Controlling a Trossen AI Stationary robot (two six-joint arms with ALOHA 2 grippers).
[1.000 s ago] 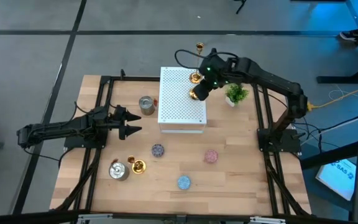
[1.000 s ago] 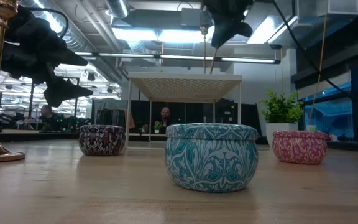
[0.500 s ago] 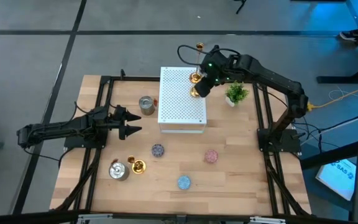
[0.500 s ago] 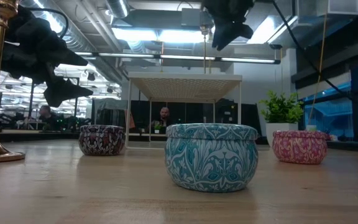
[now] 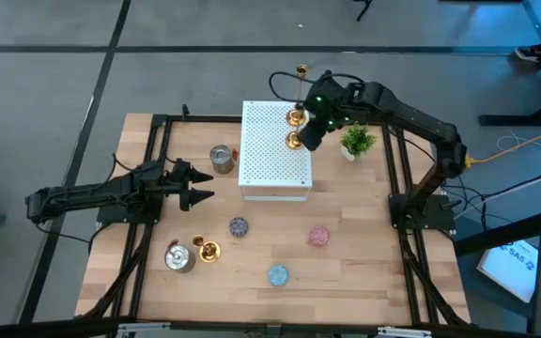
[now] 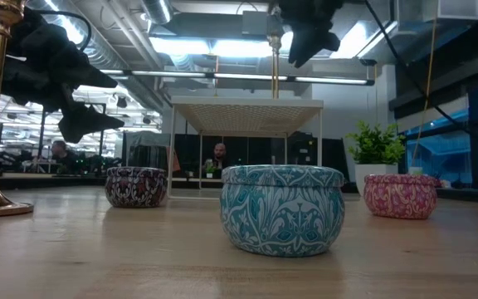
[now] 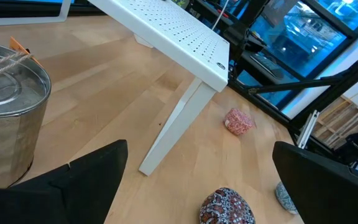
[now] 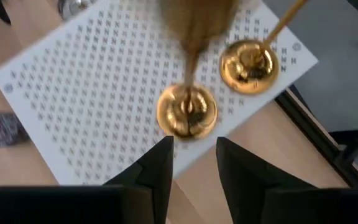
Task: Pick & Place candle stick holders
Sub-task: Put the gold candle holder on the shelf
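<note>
**A:** So the desk [image 5: 346,282] is light wood planks, dark frame rails down both sides, grey floor around it. The white perforated stand [image 5: 272,155] sits at the far middle. From table height the room behind is an open ceiling with strip lights and ducts, and a person sits far back.

**B:** And the arms?

**A:** The left arm is parked on the left, and its left tool [image 5: 195,185] has fingers spread apart, holding nothing. The right tool [image 5: 306,134] hangs over the far right corner of the stand. Its fingers are part open and empty, clear of the stem of a gold candle stick holder [image 8: 186,111], whose round base rests on the stand near its right edge.

**B:** What's the risk?

**A:** A second gold holder [image 8: 250,66] stands right beside it at the stand's edge. My guess is that a sideways nudge tips it off, or topples the one just set down.

**B:** What about the other items?

**A:** A silver tin [image 5: 221,158] is left of the stand. Another silver tin [image 5: 178,257] and a small gold holder [image 5: 208,250] sit near left. Three little patterned tins lie near: dark [image 5: 239,226], pink [image 5: 319,235], teal [image 5: 277,274]. A potted plant [image 5: 356,142] is far right.
</note>
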